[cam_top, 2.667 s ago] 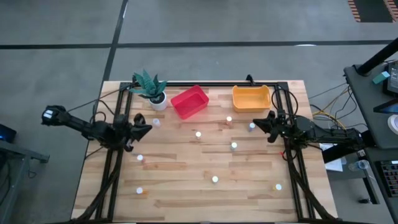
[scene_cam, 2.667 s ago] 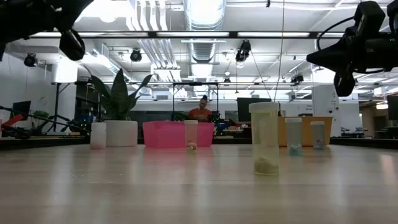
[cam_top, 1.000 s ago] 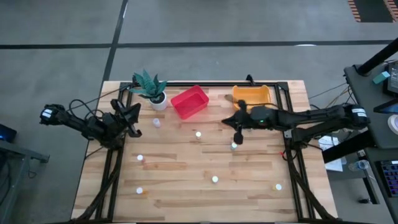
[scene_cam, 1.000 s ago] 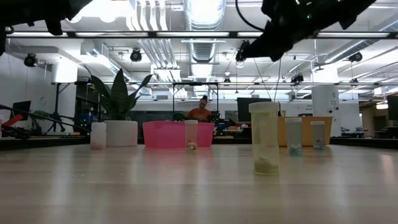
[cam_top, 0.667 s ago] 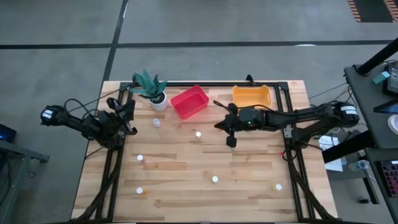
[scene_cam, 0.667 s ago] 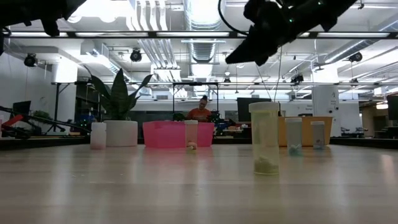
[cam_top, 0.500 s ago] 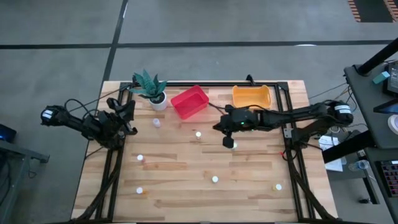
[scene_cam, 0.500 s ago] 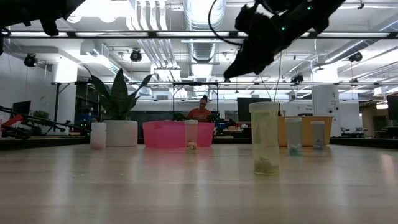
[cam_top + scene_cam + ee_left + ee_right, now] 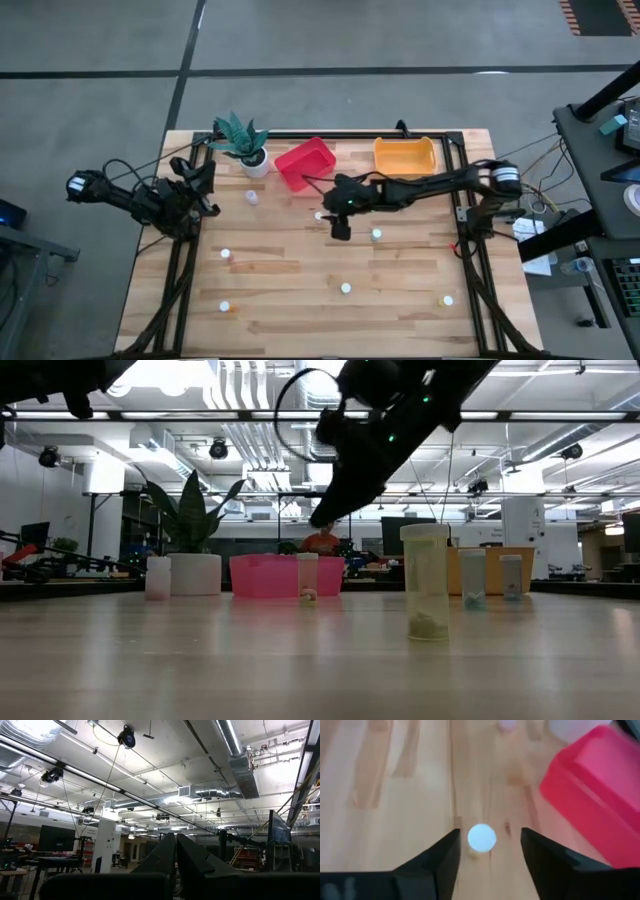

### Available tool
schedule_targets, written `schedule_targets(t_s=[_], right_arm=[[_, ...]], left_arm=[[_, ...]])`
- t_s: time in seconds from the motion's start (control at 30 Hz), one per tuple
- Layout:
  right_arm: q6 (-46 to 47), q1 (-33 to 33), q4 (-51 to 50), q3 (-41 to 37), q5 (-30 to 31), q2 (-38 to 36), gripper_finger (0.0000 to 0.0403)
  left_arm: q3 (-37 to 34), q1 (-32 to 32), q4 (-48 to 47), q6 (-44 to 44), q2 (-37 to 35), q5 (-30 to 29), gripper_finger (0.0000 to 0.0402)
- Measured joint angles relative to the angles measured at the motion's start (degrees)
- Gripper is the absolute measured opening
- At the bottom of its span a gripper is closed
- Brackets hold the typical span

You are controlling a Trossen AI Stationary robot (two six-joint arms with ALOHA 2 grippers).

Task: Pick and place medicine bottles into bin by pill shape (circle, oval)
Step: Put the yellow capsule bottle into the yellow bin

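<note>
My right gripper (image 9: 340, 229) hangs over the middle of the tabletop (image 9: 300, 300) with its jaws released, nothing between them; in the right wrist view the two dark fingers (image 9: 442, 857) stand apart on either side of one white-capped bottle (image 9: 482, 838), which stands upright on the wood below, not touching either finger; in the high view that same bottle (image 9: 319, 215) sits just beside the gripper, near the red bin (image 9: 304, 163); a corner of the red bin (image 9: 600, 795) shows close by in the right wrist view; right arm reaches in from the right edge across the tabletop.

My left gripper (image 9: 208, 185) waits at the left side of the tabletop, lifted; left wrist view looks at the ceiling, jaws (image 9: 175, 852) clenched together, holding nothing.

Other medicine bottles are scattered upright on the wood; one (image 9: 376, 234) just right of the right gripper; one (image 9: 345, 288) nearer the front; one (image 9: 446, 298) front right; two (image 9: 225, 254) (image 9: 224, 306) on the left; one (image 9: 251, 196) near the plant pot (image 9: 255, 163); orange bin (image 9: 404, 156) at the back right, beside the red one; both bins look empty from above.

Low view: a yellowish bottle (image 9: 426, 582) stands nearest; a person shows far behind the red bin.
</note>
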Motion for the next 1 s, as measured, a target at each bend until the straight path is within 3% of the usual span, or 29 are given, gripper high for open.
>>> schedule_targets(t_s=[0.2, 0.4, 0.7, 1.0], right_arm=[[-0.7, -0.1, -2.3, 3.5, 0.0, 5.3, 0.0245], [-0.7, -0.2, -1.5, 3.5, 0.0, 7.5, 0.0243], [-0.7, -0.2, -0.4, 3.4, -0.2, 7.6, 0.0199], [0.1, -0.3, -0.1, 3.4, -1.6, 7.8, 0.0112]], left_arm=[[0.0, 0.0, 0.0, -0.1, 0.0, 0.0, 0.0000], [0.0, 0.0, 0.0, -0.1, 0.0, 0.0, 0.0000], [0.0, 0.0, 0.0, -0.2, 0.0, -0.1, 0.0000], [0.0, 0.0, 0.0, -0.2, 0.0, -0.1, 0.0000]])
